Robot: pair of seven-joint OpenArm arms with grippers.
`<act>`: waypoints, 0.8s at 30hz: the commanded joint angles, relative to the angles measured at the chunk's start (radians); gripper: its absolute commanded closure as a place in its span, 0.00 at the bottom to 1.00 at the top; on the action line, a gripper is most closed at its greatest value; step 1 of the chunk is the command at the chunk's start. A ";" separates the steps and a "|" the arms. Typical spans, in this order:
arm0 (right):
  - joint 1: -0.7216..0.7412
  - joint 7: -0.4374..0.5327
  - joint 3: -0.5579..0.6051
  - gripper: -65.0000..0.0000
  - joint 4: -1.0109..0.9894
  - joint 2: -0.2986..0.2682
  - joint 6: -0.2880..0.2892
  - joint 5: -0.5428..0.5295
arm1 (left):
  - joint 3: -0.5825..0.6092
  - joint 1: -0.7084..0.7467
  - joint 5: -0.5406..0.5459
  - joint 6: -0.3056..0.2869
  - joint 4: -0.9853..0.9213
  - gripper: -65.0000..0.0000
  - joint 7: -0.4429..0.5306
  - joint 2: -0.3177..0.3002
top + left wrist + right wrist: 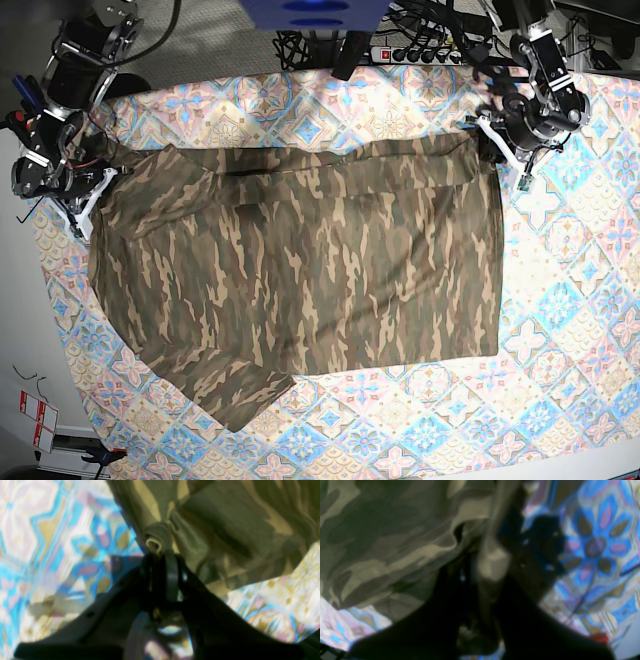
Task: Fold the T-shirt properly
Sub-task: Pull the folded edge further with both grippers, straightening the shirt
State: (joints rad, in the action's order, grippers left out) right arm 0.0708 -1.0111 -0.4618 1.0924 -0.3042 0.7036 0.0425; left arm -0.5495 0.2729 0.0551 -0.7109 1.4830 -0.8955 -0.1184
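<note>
On the tile-patterned cloth [560, 300], the camouflage T-shirt [320, 270] lay spread wide, one sleeve trailing toward the near edge. The left gripper [162, 555] pinched a rolled bunch of its hem at the far corner. The right gripper [490, 565] clamped a fold of the shirt's opposite far corner, though that view was blurred.
</note>
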 commanded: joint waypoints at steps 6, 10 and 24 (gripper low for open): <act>-0.035 -0.104 -0.053 0.98 -0.016 -0.013 -0.005 0.083 | -0.059 0.091 -0.090 0.013 0.094 0.87 -0.087 -0.008; -0.038 -0.105 -0.070 0.98 -0.018 -0.013 -0.005 0.083 | -0.119 0.095 -0.090 0.013 0.094 0.87 -0.087 -0.022; -0.033 -0.105 -0.070 0.98 -0.018 -0.010 -0.005 0.083 | -0.123 0.101 -0.091 0.013 0.090 0.87 -0.086 -0.045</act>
State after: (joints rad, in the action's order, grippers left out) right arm 0.0555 -1.0248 -0.5285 1.0885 -0.3046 0.7193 0.0364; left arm -0.6659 0.3737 -0.0376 -0.6994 1.5627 -0.9768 -0.1524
